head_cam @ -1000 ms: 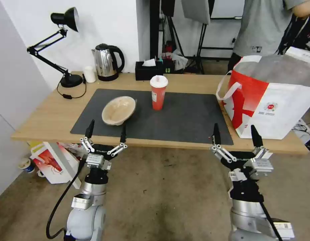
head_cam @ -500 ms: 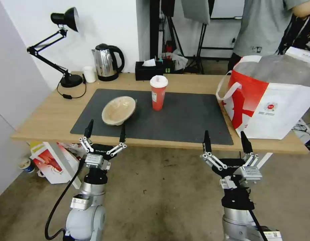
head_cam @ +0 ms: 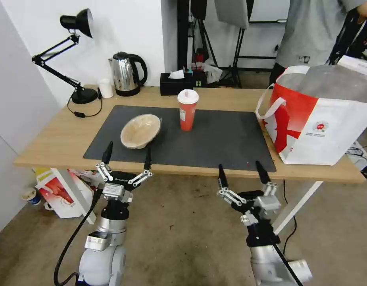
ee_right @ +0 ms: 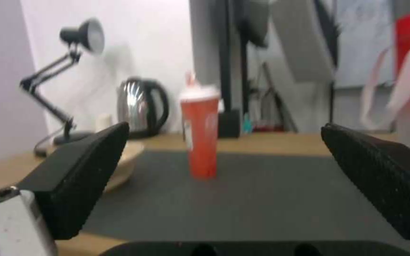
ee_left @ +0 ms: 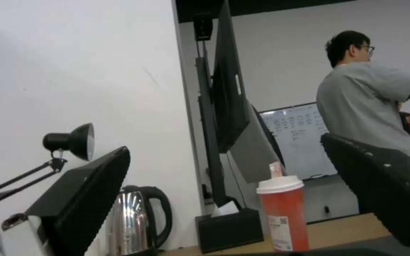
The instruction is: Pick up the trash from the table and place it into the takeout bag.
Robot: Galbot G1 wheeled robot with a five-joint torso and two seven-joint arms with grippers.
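Right tool [head_cam: 242,174]: you are seeing it sliding leftward and lower than a second ago, fingers spread wide, gripping nothing, above the worktop [head_cam: 52,137] edge. Left tool [head_cam: 127,153] is staying open, empty. Red cup [head_cam: 187,109] and beige bowl [head_cam: 141,130] are sitting on the mat; takeout bag [head_cam: 322,119] is standing at the right end.

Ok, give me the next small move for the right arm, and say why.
Probably advance the right end effector toward the red cup and lower it to the cup's height. It is open and empty at the table's near edge, and its wrist view faces the upright cup on the grey mat, with nothing between them.
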